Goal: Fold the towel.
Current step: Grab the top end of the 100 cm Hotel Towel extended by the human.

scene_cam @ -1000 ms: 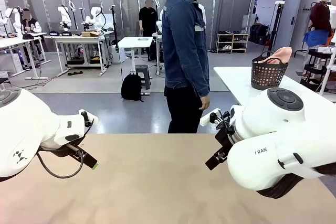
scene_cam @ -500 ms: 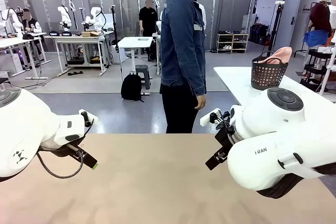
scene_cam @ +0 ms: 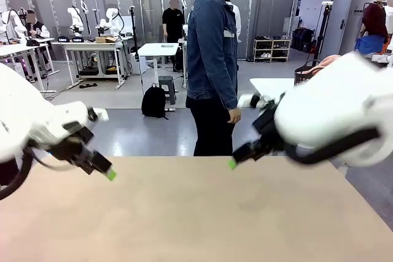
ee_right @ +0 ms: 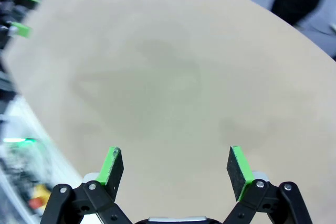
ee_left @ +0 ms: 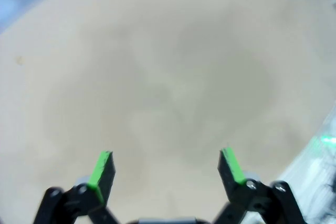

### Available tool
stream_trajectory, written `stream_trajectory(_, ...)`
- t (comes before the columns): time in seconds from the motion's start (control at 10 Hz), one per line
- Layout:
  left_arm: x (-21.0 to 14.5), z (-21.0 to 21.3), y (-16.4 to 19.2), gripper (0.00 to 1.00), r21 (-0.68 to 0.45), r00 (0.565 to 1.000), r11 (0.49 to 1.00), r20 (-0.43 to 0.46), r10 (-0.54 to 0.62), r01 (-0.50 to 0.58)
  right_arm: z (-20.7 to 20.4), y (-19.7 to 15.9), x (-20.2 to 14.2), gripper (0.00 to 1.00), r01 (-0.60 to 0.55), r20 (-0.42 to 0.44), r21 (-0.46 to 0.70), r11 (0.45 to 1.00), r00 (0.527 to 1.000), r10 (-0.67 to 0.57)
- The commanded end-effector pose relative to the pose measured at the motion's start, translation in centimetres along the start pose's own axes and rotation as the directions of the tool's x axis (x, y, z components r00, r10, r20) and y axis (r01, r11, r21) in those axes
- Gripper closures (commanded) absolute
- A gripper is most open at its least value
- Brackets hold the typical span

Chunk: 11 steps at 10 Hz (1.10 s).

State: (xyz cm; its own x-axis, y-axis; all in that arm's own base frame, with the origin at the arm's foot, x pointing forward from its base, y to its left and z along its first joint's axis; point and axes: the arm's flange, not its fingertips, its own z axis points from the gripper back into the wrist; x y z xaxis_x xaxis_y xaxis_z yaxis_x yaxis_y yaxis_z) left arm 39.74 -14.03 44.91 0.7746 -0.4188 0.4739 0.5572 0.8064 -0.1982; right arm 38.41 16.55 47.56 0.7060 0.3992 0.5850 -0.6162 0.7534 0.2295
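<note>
Towel [scene_cam: 328, 60] pokes pink from the basket [scene_cam: 301, 73] on the side table [scene_cam: 270, 84], beyond the tan table's [scene_cam: 184, 213] far right corner. A person [scene_cam: 212, 59] stands at its far edge. Left gripper [ee_left: 167, 163] and right gripper [ee_right: 173, 163] hang above it, spread wide, empty.

An open lab or workshop hall: rows of white worktables [scene_cam: 92, 46] on a grey floor [scene_cam: 135, 133], glass partition walls [scene_cam: 270, 4], a storage rack [scene_cam: 271, 49], and a black backpack [scene_cam: 153, 101] by a stool [scene_cam: 167, 84].

Tan table [scene_cam: 184, 213], denim-jacketed person [scene_cam: 212, 47] beyond, perhaps a black backpack [scene_cam: 153, 101].
</note>
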Motion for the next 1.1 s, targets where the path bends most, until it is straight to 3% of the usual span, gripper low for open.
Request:
stream_trajectory(0.0, 0.8, 6.8, 5.5, 0.0, -0.297, 0.979, 0.933, -0.097, 0.181, -0.202, 6.7, -5.0, 0.9, 0.0, 0.15, -0.024, 0.231, 0.961, 0.989, -0.148)
stream_trajectory(0.2, -1.1, 11.6, 10.0, 0.0, -0.585, 0.958, 0.76, -0.133, 0.255, -0.284, 11.6, -8.7, -0.1, 0.0, 0.265, -0.088, 0.447, 0.854, 0.963, -0.253)
stream_trajectory(0.3, -2.8, 13.5, 12.4, 0.0, -0.698, 0.949, 0.661, -0.086, 0.304, -0.276, 13.4, -11.1, -1.3, 0.0, 0.323, -0.106, 0.517, 0.793, 0.943, -0.315)
stream_trajectory(0.5, -8.0, 15.9, 17.2, 0.0, -0.81, 0.911, 0.514, -0.058, 0.408, -0.281, 17.2, -16.4, -5.3, 0.0, 0.358, -0.078, 0.602, 0.713, 0.916, -0.394)
stream_trajectory(0.7, -13.6, 18.0, 21.3, 0.0, -0.844, 0.867, 0.467, 0.006, 0.498, -0.263, 20.5, -20.7, -10.7, 0.0, 0.373, -0.031, 0.644, 0.667, 0.885, -0.465)
stream_trajectory(1.0, -20.1, 20.9, 25.1, 0.0, -0.83, 0.773, 0.485, 0.107, 0.625, -0.277, 23.4, -23.5, -17.6, 0.0, 0.389, 0.048, 0.659, 0.643, 0.832, -0.553)
